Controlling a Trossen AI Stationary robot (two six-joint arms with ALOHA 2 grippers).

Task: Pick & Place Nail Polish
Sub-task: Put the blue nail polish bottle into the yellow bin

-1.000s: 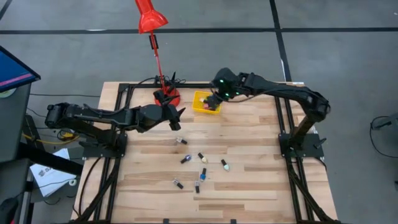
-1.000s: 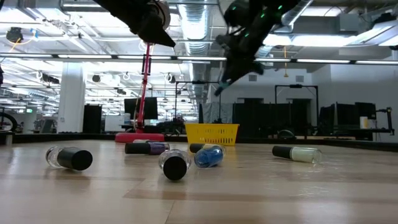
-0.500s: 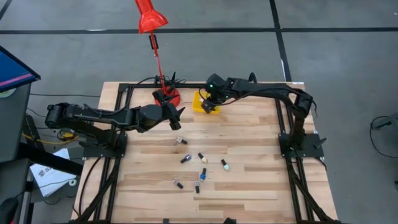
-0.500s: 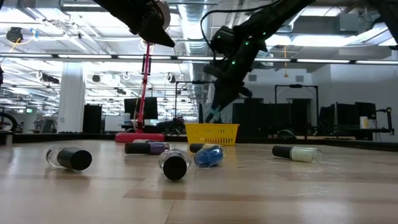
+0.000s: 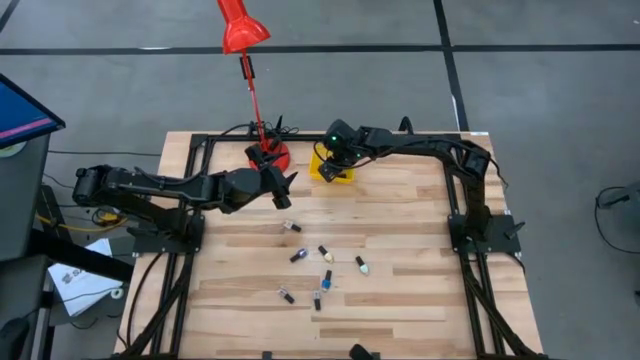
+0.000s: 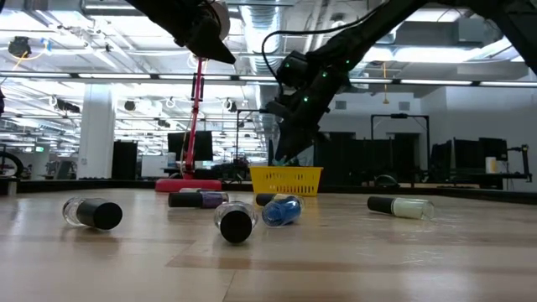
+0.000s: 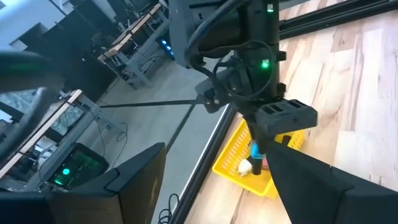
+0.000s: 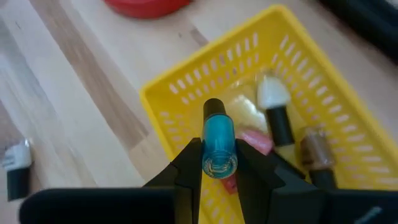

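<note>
My right gripper [image 8: 219,168] is shut on a teal nail polish bottle [image 8: 219,140] with a black cap, just above the small yellow bin [image 8: 186,81] at the table's far middle [image 5: 322,174]. At least four bottles lie inside the bin: one white, one pink [image 8: 256,142], one red and one brown [image 8: 314,152]. Several more nail polish bottles lie on their sides on the table's middle, among them a blue one [image 6: 282,210] and a pale one [image 6: 401,206]. My left gripper [image 5: 287,186] hovers open above the table, left of the bin, with nothing in it. My right gripper pinches the teal bottle's glass body [image 8: 219,155] between its two fingers [image 8: 189,163], near the bottle's base. The fingers slant down from the table's right and lie along the bottle. The bottle is lifted clear, cap end [image 8: 214,107] pointing down toward the bin.
A red lamp base [image 5: 270,155] with its red pole stands just left of the bin. Black frame rails [image 5: 455,190] run along the table's sides and far edge. A lone bottle [image 8: 17,165] lies on the wood near the bin. Bare wood lies right of the bin.
My right gripper has come down and toward the table's left with the teal bottle, from above the bin's right side to low over the bin. It stays shut on the bottle. The bottles on the table have kept still.
</note>
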